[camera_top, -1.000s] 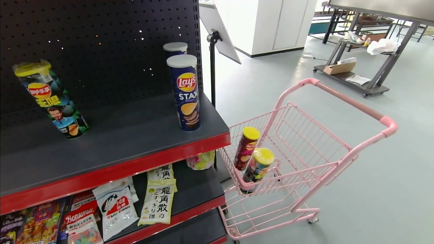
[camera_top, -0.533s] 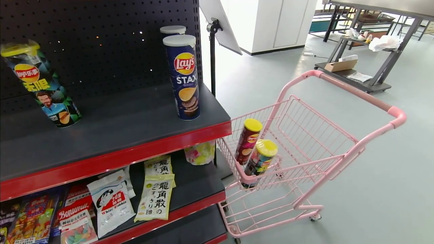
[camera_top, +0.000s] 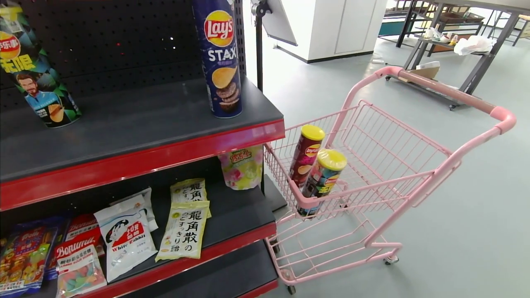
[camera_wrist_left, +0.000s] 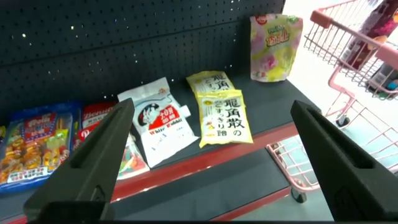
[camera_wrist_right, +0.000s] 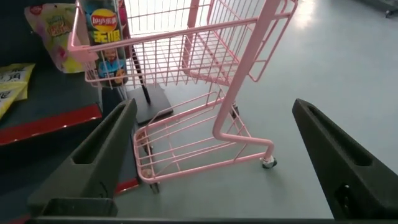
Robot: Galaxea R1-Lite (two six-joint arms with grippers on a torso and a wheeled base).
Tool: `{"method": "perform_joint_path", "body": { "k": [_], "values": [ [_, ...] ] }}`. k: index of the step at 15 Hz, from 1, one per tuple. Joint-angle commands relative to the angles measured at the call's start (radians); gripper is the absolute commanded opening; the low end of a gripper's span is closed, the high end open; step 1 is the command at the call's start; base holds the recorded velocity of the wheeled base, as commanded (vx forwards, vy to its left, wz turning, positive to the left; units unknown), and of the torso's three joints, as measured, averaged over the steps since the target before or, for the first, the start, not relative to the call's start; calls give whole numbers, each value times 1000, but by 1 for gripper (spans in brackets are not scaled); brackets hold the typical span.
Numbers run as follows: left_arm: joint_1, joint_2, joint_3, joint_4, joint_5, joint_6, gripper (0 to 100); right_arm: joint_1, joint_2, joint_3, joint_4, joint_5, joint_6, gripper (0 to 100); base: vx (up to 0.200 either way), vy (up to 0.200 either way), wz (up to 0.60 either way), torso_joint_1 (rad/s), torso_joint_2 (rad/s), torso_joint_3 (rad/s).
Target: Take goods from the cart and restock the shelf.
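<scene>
The pink cart (camera_top: 439, 89) stands to the right of the shelf unit. At its front left corner lean two chip cans: a maroon one with a yellow lid (camera_top: 305, 155) and a dark one with a yellow lid (camera_top: 324, 178). On the upper shelf (camera_top: 136, 124) stand a tall blue chip can (camera_top: 219, 62) and, at far left, a green-and-black can (camera_top: 35, 78). My left gripper (camera_wrist_left: 211, 104) is open and empty in front of the lower shelf (camera_wrist_left: 205, 177). My right gripper (camera_wrist_right: 214, 102) is open and empty, low beside the cart (camera_wrist_right: 249, 74), where the dark can (camera_wrist_right: 106, 43) shows behind the wire.
On the lower shelf lie snack bags: yellow sachets (camera_top: 186, 225), a white bag (camera_top: 124, 236), red and blue packs (camera_top: 78, 260), and a pale floral bag (camera_top: 242, 167) standing at its right end. A sign stand (camera_top: 260, 62) rises behind the shelf end. Open floor lies right of the cart.
The whole head view has shifted: everything sits higher in frame and the lower shelf shows more, so the camera moved. The cans and cart keep their places.
</scene>
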Motion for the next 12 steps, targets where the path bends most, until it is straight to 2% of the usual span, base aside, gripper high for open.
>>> {"method": "perform_joint_path", "body": {
  "k": [1, 5, 6, 7, 8, 9, 11, 12],
  "values": [
    [1, 0, 0, 0, 1, 0, 100, 1, 0, 0, 0, 0, 0, 100, 0, 0, 0, -163, 510, 344],
    [-1, 0, 0, 0, 1, -2, 100, 1, 26, -2, 3, 5, -12, 100, 0, 0, 0, -80, 272, 188],
    [1, 0, 0, 0, 1, 0, 100, 15, 54, -69, 8, 17, -5, 100, 0, 0, 0, -17, 56, 46],
    [1, 0, 0, 0, 1, 0, 100, 48, 253, -239, 15, 34, 54, 100, 0, 0, 0, 0, 0, 0],
    [1, 0, 0, 0, 1, 0, 100, 68, 391, -351, 9, 37, 121, 100, 0, 0, 0, 0, 0, 0],
    [1, 0, 0, 0, 1, 0, 100, 125, 555, -466, 3, 77, 135, 100, 0, 0, 0, 0, 0, 0],
    [1, 0, 0, 0, 1, -2, 100, 226, 710, -445, -78, 120, 67, 100, 0, 0, 0, 0, 0, 0],
    [1, 0, 0, 0, 1, -2, 100, 237, 824, -423, -170, 124, 87, 100, 0, 0, 0, 0, 0, 0]
  ]
}}
